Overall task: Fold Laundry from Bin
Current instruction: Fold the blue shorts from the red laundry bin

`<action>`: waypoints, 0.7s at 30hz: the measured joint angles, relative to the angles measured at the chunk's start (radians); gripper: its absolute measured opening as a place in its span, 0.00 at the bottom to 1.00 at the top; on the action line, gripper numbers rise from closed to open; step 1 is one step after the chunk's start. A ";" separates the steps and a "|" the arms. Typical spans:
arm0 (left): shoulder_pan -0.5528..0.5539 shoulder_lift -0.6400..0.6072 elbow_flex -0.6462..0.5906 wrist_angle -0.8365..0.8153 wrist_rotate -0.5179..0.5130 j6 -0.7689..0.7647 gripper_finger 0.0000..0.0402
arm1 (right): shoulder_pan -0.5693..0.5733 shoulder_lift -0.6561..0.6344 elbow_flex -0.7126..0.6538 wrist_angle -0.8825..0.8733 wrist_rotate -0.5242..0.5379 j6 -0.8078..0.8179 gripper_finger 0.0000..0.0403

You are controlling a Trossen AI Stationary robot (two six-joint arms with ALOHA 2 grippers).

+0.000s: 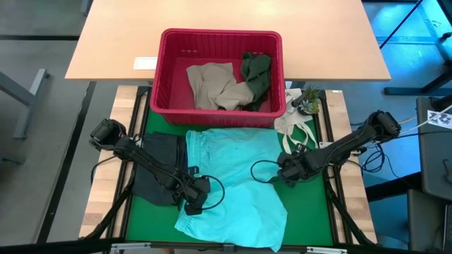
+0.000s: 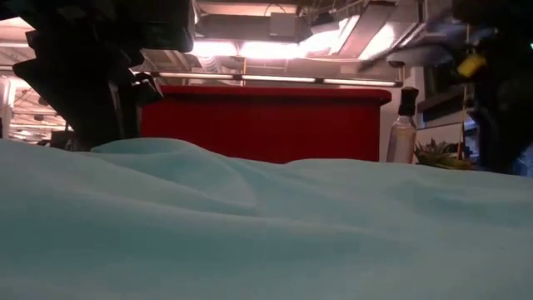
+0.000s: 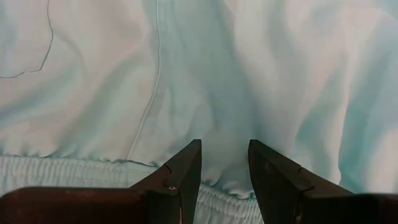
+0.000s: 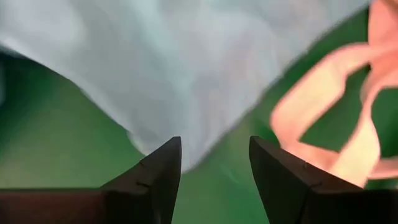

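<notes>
From above, the red bin [image 1: 219, 70] holds two garments, a beige one [image 1: 212, 86] and an olive one [image 1: 256, 74]; two more lie just in front of it, a teal garment [image 1: 236, 180] spread unfolded and a black one [image 1: 159, 169] beside it. Table level shows only teal cloth before the bin. Wrist views: the left gripper [image 3: 224, 165] hovers parted over the teal waistband, the right gripper [image 4: 214, 162] parted and empty at its corner. Folding looks barely begun.

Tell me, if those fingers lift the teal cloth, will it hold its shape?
Probably not. The teal cloth lies in soft wrinkles on the green mat, so it would likely droop. It looks thin, so probably light. Its elastic hem may bunch up.
</notes>
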 joint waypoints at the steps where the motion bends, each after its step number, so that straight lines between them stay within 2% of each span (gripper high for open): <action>1: 0.000 0.000 0.000 0.000 0.000 0.000 0.32 | 0.005 0.000 0.015 -0.007 0.000 0.000 0.47; 6: 0.000 0.000 0.000 0.012 0.005 0.000 0.32 | 0.068 0.000 0.067 0.055 -0.004 0.020 0.47; 14: 0.000 0.000 0.000 0.069 0.007 0.000 0.32 | 0.187 0.048 0.033 0.181 0.047 0.146 0.47; 21: 0.000 0.000 0.000 0.072 0.007 0.000 0.32 | 0.257 0.135 0.030 0.277 -0.004 0.188 0.47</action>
